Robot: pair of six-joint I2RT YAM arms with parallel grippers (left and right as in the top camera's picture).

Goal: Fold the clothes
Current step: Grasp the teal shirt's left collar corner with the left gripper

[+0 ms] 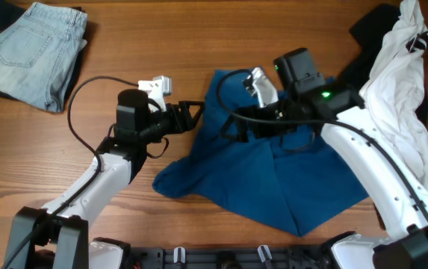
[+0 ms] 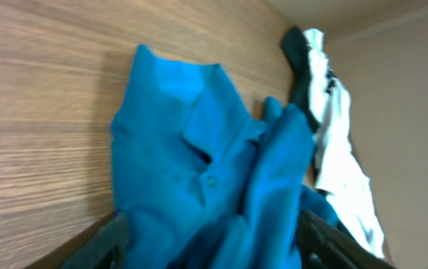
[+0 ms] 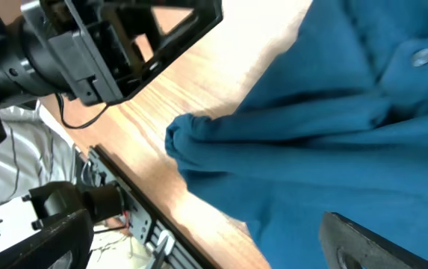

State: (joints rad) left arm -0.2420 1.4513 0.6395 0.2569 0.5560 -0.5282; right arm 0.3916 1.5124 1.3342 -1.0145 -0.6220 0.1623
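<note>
The clothes, a teal-blue shirt (image 1: 273,175), lie crumpled on the wooden table, collar and placket toward the upper left. My left gripper (image 1: 196,112) points right at the shirt's left edge. In the left wrist view the shirt (image 2: 199,149) bulges between its two wide-apart fingers (image 2: 101,240), which do not pinch it. My right gripper (image 1: 234,125) hovers over the shirt's upper left part. Its jaws stand wide open in the right wrist view, one finger (image 3: 382,243) above the shirt (image 3: 333,127), nothing held.
Folded pale-blue jeans (image 1: 30,52) lie at the back left on dark cloth. A white garment (image 1: 408,97) over black cloth (image 1: 370,30) is heaped at the right. The left arm's head (image 3: 101,45) is close to the right gripper. The table's front edge (image 1: 221,258) carries a metal rail.
</note>
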